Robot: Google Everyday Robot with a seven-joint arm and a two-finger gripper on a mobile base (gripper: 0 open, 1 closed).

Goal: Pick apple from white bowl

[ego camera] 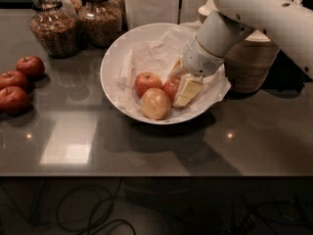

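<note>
In the white bowl point(110, 66), the apple point(169, 87) sits beneath the gripper point(177, 89).

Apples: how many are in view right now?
6. Three in the white bowl: a red-orange apple, a paler apple, and a red apple partly behind the gripper. Three dark red apples on the table, left. The gripper may hide others.

Cream tool point(177, 89) at red apple point(169, 86) in white bowl point(110, 77)
</note>
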